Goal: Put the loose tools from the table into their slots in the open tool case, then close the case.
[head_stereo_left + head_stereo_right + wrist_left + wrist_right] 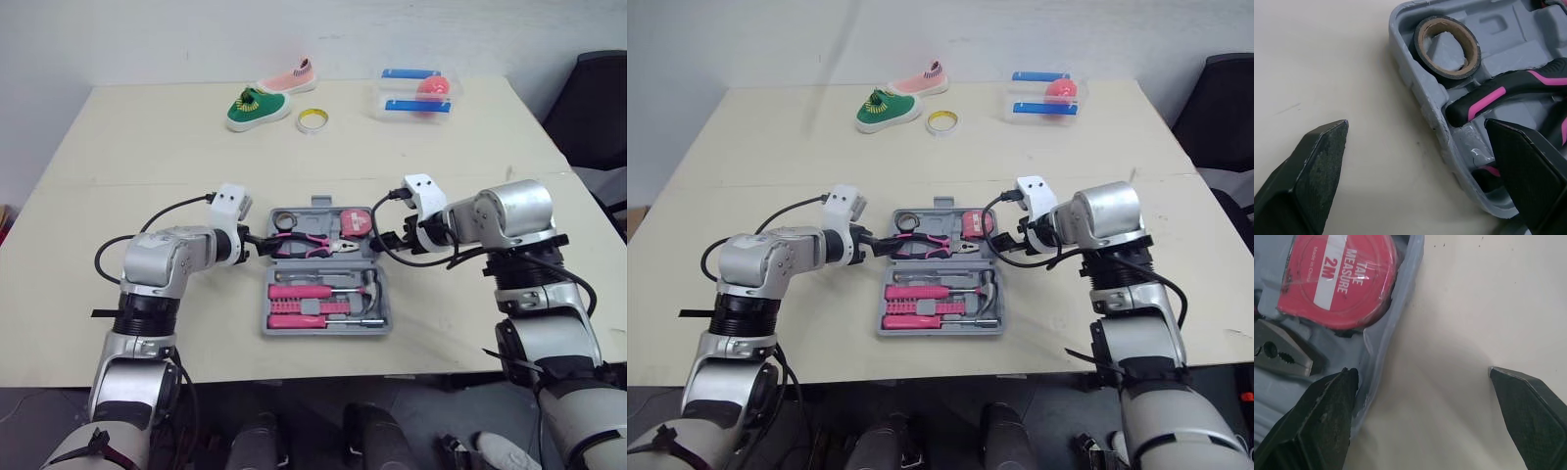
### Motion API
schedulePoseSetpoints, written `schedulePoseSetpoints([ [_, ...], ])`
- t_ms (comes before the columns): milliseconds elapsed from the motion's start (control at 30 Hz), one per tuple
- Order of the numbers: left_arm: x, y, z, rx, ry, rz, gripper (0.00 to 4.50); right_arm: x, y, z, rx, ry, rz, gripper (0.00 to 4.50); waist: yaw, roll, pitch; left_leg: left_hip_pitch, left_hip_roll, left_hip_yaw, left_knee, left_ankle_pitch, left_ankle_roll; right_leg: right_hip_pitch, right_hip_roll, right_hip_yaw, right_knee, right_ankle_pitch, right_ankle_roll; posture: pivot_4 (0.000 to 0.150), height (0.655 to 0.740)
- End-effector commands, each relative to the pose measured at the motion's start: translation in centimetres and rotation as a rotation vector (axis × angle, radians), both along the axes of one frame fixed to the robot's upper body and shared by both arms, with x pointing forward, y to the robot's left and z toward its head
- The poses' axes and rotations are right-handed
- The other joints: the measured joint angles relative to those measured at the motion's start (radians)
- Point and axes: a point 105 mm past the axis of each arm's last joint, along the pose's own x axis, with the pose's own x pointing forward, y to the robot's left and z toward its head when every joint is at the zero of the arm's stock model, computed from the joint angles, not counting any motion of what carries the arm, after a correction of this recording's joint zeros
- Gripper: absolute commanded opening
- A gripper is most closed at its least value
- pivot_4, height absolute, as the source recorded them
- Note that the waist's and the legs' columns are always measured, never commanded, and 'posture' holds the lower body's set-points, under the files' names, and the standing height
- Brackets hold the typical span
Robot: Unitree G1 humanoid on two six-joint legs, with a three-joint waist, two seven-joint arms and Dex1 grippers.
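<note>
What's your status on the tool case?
Both open: left gripper, right gripper, jaws straddling tool case side walls. Case open; pliers, tape measure seated. Far back: shoes.

The tool case [1416,94] was grey. Inside it were pliers [306,245] with black-and-pink handles, a red tape measure [1342,279] with a white label, and a black tape roll [1442,73] with a tan core. Beyond the case, a green shoe [257,110] and a pink shoe [289,77] sat on the cream bench [147,147].
</note>
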Motion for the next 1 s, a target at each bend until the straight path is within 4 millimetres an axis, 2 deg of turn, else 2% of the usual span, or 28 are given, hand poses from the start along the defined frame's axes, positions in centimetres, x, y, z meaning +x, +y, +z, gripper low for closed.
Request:
schedulePoseSetpoints([
  [33,-0.1,-0.4,-0.4,0.022,0.011,-0.016,4.5,0.3,0.5,0.0,0.017,0.0,-0.003,4.46,0.0,0.0,0.0,0.0,0.0,0.0,0.0,0.0,0.0,0.0,0.0,0.0,0.0,0.0,0.0,0.15,0.74],
  [100,-0.2,-0.8,-0.7,0.028,0.027,-0.031,4.5,0.4,0.9,-0.4,0.032,0.019,-0.007,4.46,-0.001,-0.002,-0.001,0.001,0.0,0.001,0.0,0.0,0.0,0.0,0.0,0.001,0.001,0.0,0.0,0.15,0.74],
  [133,-0.3,-0.9,-0.7,0.029,0.033,-0.037,3.99,0.4,1.0,-0.5,0.039,0.026,-0.007,3.97,-0.001,-0.002,-0.002,0.001,0.0,0.001,0.0,0.0,0.0,0.0,0.0,0.001,0.001,0.0,0.0,0.15,0.74],
  [200,-0.3,-1.0,-0.8,0.025,0.033,-0.041,3.34,0.4,1.3,-0.6,0.049,0.031,-0.008,3.27,-0.002,-0.002,-0.002,0.001,0.0,0.001,0.0,0.0,0.0,0.0,0.0,0.002,0.001,0.0,0.0,0.15,0.74],
  [300,-0.4,-1.3,-0.8,0.015,0.034,-0.049,1.95,0.4,1.7,-0.6,0.067,0.028,-0.01,1.75,-0.001,-0.002,-0.002,0.002,0.0,0.001,0.0,0.0,0.0,0.0,0.0,0.002,0.001,0.0,0.0,0.15,0.74],
  [400,-0.3,-1.8,-0.6,-0.025,0.016,-0.06,0.55,0.5,2.0,0.4,0.113,-0.009,-0.018,0.18,-0.001,-0.003,-0.002,0.002,0.0,0.002,0.0,0.0,0.0,0.0,0.0,0.002,0.001,0.0,0.0,0.15,0.74],
  [433,-0.2,-2.0,-0.3,-0.045,-0.002,-0.062,0.23,0.6,2.0,0.8,0.133,-0.034,-0.025,0.0,-0.001,-0.002,-0.002,0.002,0.0,0.002,0.0,0.0,0.0,0.0,0.0,0.002,0.002,0.0,0.0,0.15,0.74],
  [533,0.1,-1.9,0.6,-0.085,-0.069,-0.05,0.07,0.5,1.9,1.6,0.169,-0.077,-0.031,0.0,0.0,-0.002,-0.002,0.002,0.0,0.002,0.0,0.0,0.0,-0.001,-0.002,0.003,0.001,0.0,0.0,0.15,0.74],
  [600,0.4,-1.4,1.3,-0.115,-0.125,-0.026,0.02,0.6,1.5,2.4,0.161,-0.182,-0.024,0.0,0.0,-0.002,-0.002,0.002,0.0,0.002,0.0,0.0,0.0,-0.002,-0.002,0.003,0.001,0.0,0.0,0.15,0.74],
  [733,0.7,-0.2,3.9,-0.218,-0.396,-0.015,0.02,-0.2,1.1,3.8,0.209,-0.427,0.055,0.0,0.001,-0.003,-0.002,0.0,0.0,0.002,-0.001,0.0,-0.001,-0.002,-0.002,0.003,0.001,0.0,0.0,0.15,0.74],
  [867,0.4,1.3,3.4,-0.145,-0.561,-0.033,0.02,-1.1,0.2,3.1,0.236,-0.577,0.088,0.0,-0.001,-0.003,-0.002,0.0,0.0,0.003,-0.001,0.0,0.0,-0.003,0.0,0.003,0.0,0.0,0.0,0.15,0.74],
  [1000,-1.1,2.6,1.6,0.04,-0.752,-0.099,0.02,-2.0,-2.1,1.4,-0.003,-0.937,0.196,0.0,0.001,-0.003,-0.002,0.0,0.0,0.004,-0.003,-0.001,-0.001,-0.003,0.002,0.003,-0.004,0.0,0.0,0.15,0.74],
])
